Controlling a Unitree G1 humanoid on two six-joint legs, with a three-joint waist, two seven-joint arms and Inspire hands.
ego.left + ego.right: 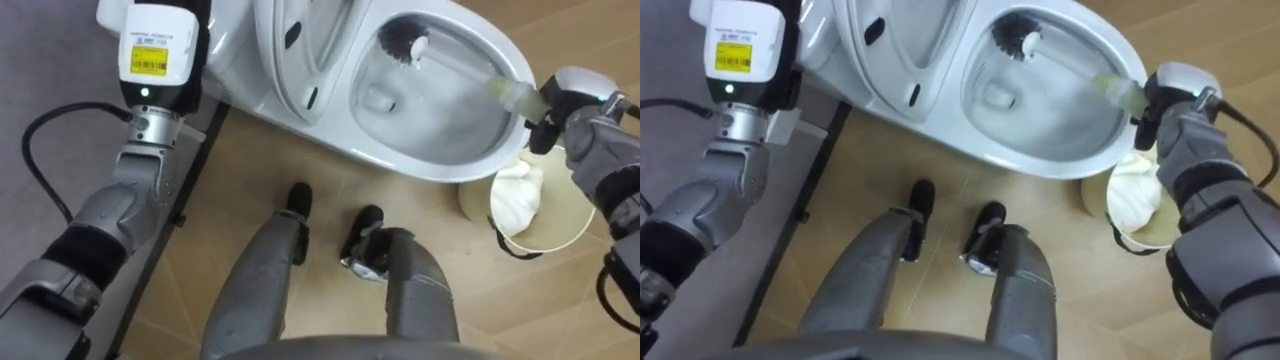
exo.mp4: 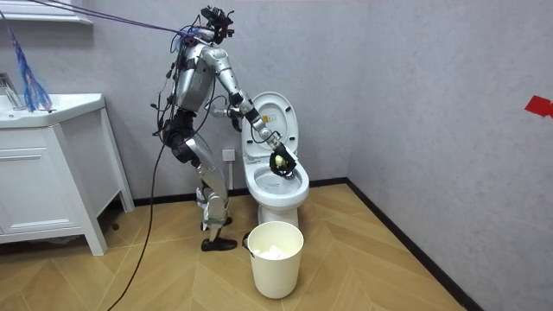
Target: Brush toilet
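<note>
- White porcelain lay ahead and to the left of the right hand (image 1: 565, 100): the toilet bowl (image 1: 420, 165), with its seat and lid (image 1: 300, 50) raised at the side farthest from that hand.
- The right hand hung at the bowl's near right rim, curled tightly round the end of the toilet brush (image 1: 415, 46). From the hand the pale handle (image 1: 505, 93) ran across and down into the bowl. The dark bristle head (image 1: 1015, 35) sat against the far inner wall, well apart from the hand.
- The left hand (image 1: 155, 50) was held up beyond the raised seat, close beside the lid. Whether it was spread or closed could not be told.
- Just below the right hand stood a cream waste bin (image 2: 276, 272) with something white crumpled in it.
- In the room view the robot stood beside the toilet, leaning over it with its right arm stretched down into the bowl.
- What could go wrong, as I judged it:
  - The grip was at the very end of a long handle, so a hard scrub against the wall could twist the brush in the hand or lever it loose.
  - A fast stroke near the rim could flick water onto the floor by the robot's feet.
  - Pulling the hand back or down could knock the bin beneath it.
  - A nudge from the left hand could drop the seat onto the brush.
</note>
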